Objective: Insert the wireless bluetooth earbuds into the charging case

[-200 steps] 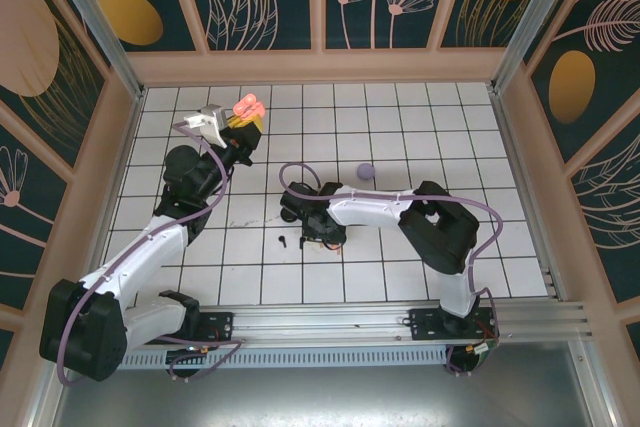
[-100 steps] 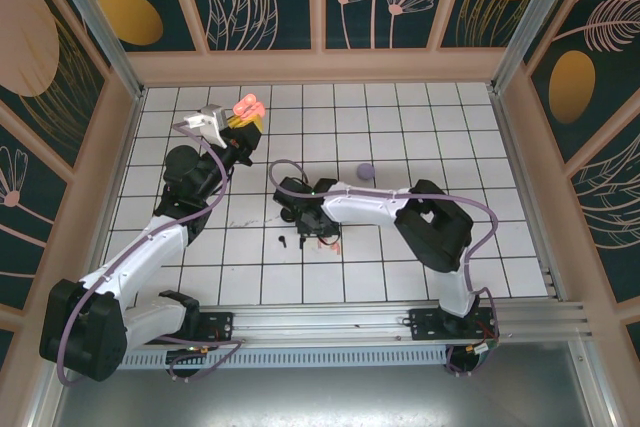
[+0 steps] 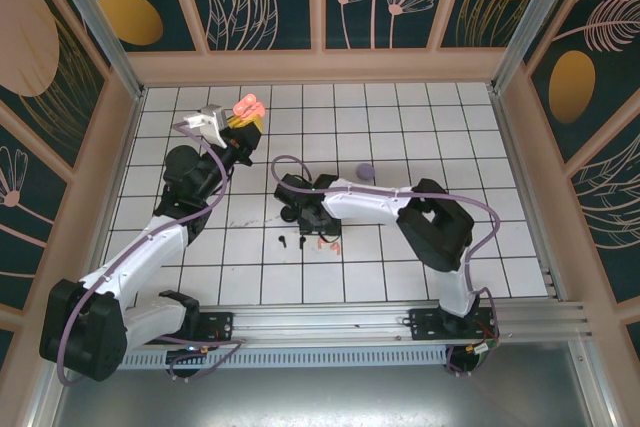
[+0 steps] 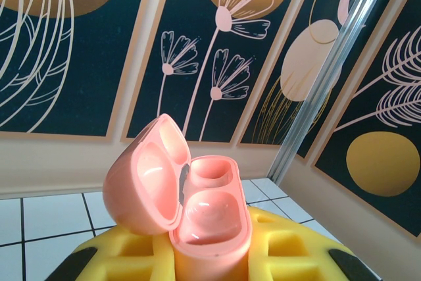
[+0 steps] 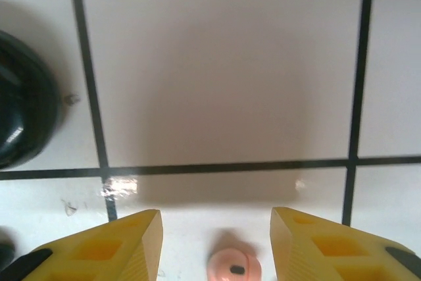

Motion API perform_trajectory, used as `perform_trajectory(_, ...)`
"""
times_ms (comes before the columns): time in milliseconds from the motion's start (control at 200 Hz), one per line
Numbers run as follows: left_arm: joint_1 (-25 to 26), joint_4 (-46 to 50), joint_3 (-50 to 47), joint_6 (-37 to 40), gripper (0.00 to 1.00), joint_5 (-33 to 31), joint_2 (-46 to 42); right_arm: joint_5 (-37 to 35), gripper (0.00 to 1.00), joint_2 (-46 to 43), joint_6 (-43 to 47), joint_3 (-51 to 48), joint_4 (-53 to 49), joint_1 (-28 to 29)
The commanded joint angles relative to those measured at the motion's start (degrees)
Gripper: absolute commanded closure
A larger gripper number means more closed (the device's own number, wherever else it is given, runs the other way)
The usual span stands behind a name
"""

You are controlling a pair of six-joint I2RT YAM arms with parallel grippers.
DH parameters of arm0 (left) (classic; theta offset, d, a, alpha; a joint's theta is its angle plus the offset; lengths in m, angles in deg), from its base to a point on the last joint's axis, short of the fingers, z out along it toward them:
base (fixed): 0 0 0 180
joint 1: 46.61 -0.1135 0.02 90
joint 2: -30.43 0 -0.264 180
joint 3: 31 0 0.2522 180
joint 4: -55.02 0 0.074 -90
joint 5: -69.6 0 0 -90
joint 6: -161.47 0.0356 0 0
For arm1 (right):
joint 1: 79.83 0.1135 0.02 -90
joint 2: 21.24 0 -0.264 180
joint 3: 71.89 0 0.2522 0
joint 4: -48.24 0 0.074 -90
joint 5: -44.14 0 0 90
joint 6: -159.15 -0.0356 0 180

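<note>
Hovering low over the white tiled worktop (image 3: 450, 127), the right gripper (image 5: 216, 228) stands with its yellow fingers (image 5: 118, 245) apart. A coral-pink earbud (image 5: 233, 269) lies between them, touching neither. The left gripper (image 4: 210, 258) is closed on the open coral-pink charging case (image 4: 197, 202), held up near the back wall and well apart from the bud.

We judge the step in hand to be the pick-up. It should go best with the fingers lowered squarely either side of the bud and closed gently, since so small and rounded a thing could squirt out sideways.

The right wrist camera gives us the bud's place between the fingers, plus a dark rounded shape (image 5: 20, 116) at left, probably a black case, though we cannot be sure. The overhead camera adds the layout: a lavender case (image 3: 366, 170) behind the right arm and a black earbud (image 3: 283, 241) on the tiles near the coral one. From the left wrist camera we get the case's two wells, both seemingly empty.
</note>
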Motion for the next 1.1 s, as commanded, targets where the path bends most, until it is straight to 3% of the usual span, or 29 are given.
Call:
perform_trajectory(0, 0.1, -3.1, -0.1, -0.5, 1.0, 0.1, -0.8, 2.6, 0.53, -2.8, -5.0, -2.3, -0.7, -0.2)
perform_trajectory(1096, 0.1, -3.6, -0.7, 0.2, 1.0, -0.5, -1.2, 6.3, 0.63, 1.8, -5.2, -3.0, -0.4, 0.0)
